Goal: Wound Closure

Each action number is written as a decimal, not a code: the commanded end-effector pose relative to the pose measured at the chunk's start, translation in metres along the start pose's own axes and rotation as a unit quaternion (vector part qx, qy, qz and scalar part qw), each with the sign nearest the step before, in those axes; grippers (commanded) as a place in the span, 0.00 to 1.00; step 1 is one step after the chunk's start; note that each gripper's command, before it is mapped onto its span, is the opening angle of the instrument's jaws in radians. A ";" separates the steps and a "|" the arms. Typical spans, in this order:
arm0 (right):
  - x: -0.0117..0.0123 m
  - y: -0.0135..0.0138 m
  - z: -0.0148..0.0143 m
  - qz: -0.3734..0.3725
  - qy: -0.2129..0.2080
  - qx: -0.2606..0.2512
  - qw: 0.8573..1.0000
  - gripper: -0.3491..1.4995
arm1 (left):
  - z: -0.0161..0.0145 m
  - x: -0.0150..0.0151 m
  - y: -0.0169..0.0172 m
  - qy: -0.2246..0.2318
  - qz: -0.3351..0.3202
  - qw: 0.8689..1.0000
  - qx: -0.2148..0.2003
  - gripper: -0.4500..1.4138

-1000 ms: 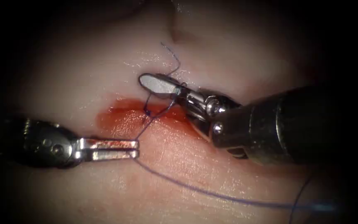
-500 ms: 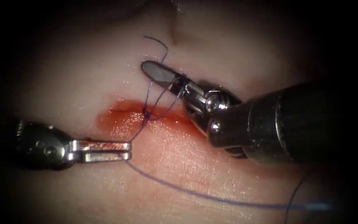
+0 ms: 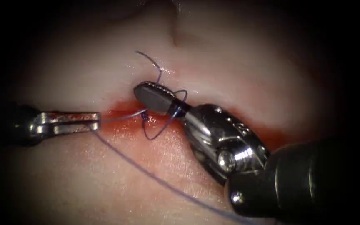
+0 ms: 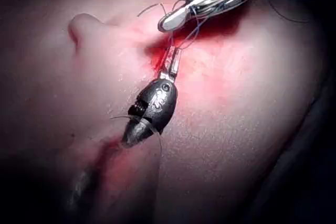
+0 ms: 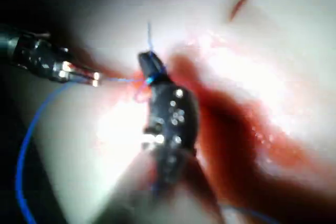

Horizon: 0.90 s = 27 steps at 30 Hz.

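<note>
The left tool [image 3: 97, 121] lies left of the cut [image 3: 253, 130], jaws shut on the blue thread [image 3: 119, 117]. That strand runs taut to a small knot [image 3: 145, 117] at the cut's left end. The right tool [image 3: 141, 90] comes in from the lower right, its jaws shut over the knot, holding the thread's short tail [image 3: 150, 61], which curls up behind them. A loop of thread [image 3: 160, 130] hangs around these jaws. Seen from the left wrist, the left tool [image 4: 171, 55] points at the right tool [image 4: 164, 23]. Seen from the right wrist, the right tool [image 5: 146, 60] is apart from the left tool [image 5: 97, 80].
Red fluid [image 3: 126, 127] wets the tissue [image 3: 84, 71] around the knot and along the cut. The long thread [image 3: 155, 179] trails from the left tool's tip across the near tissue toward the lower right. A skin fold [image 3: 176, 35] lies behind the cut.
The left tool has drawn its thread left and upward until it runs taut from the knot. The right tool has dropped onto the cut and its shaft has swung lower. The loop hangs lower.
</note>
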 end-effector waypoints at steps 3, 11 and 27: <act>-0.0030 -0.0004 -0.0008 -0.013 -0.016 -0.002 1.000 0.00 | 0.0002 -0.0009 -0.0025 -0.003 -0.005 1.000 0.006 0.00; -0.0051 0.0005 -0.0012 -0.025 -0.033 -0.011 0.999 0.00 | -0.0003 -0.0019 -0.0091 -0.009 -0.010 1.000 0.023 0.00; -0.0080 -0.0007 -0.0004 -0.152 -0.109 0.082 0.979 0.00 | 0.0020 -0.0037 -0.0183 -0.019 -0.018 0.999 0.047 0.00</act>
